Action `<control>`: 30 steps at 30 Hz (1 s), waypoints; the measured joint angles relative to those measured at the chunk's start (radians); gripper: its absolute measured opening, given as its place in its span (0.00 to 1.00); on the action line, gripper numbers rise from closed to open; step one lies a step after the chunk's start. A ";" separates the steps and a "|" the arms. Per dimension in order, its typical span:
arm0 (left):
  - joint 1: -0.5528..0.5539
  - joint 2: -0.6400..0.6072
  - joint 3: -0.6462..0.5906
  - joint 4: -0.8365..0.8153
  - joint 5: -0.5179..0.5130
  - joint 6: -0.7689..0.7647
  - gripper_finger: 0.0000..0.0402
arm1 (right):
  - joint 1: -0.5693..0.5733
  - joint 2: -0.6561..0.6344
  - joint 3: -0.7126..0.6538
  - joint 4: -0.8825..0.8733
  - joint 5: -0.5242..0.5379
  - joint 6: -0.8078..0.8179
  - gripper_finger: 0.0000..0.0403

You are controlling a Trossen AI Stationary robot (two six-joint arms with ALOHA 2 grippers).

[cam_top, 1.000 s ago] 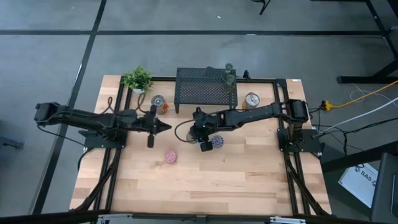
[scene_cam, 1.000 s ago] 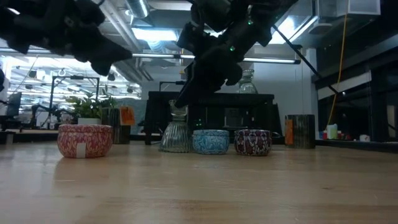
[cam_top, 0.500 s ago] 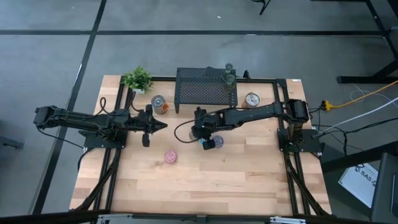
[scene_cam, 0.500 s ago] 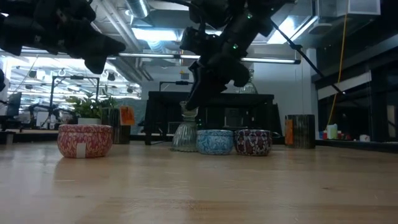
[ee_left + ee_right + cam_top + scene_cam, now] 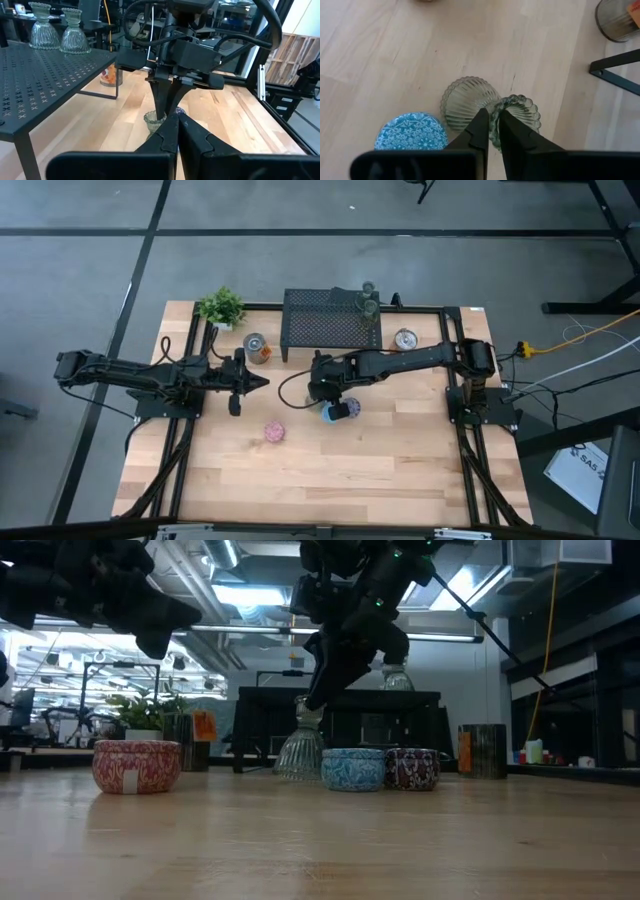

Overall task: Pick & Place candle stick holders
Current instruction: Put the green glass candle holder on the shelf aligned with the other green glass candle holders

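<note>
high: overhead, straight down, far, whole table | low: table-top height, level across toward the room, holders close | left wrist: looks forward past its fingers at the right arm, mid-range | right wrist: points down, very close | shared: clear glass holder at 12 o'clock of table centre, in all four

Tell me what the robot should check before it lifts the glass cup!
1. Right claw pinching the rim of the clear glass holder: ok.
2. Holder standing straight: not ok, it tilts in the low view.
3. Blue holder out of the way: not ok, it sits right beside the glass.
4. Left claw keeping clear: ok, it waits off to the side.
5. Room on the black mesh stand: ok, two glass holders fill only one corner.
</note>
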 joint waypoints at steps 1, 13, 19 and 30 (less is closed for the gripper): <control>0.000 0.000 0.000 0.000 0.000 0.000 0.00 | 0.000 0.000 0.000 -0.001 0.000 0.000 0.08; 0.000 0.000 0.000 0.000 0.001 0.000 0.00 | -0.002 -0.001 0.008 -0.008 0.000 0.000 0.07; 0.000 0.000 0.000 0.000 0.001 0.000 0.00 | -0.014 -0.001 0.082 -0.069 -0.003 0.000 0.07; 0.000 0.000 0.000 0.000 0.001 0.000 0.00 | -0.026 -0.003 0.282 -0.366 -0.083 -0.045 0.07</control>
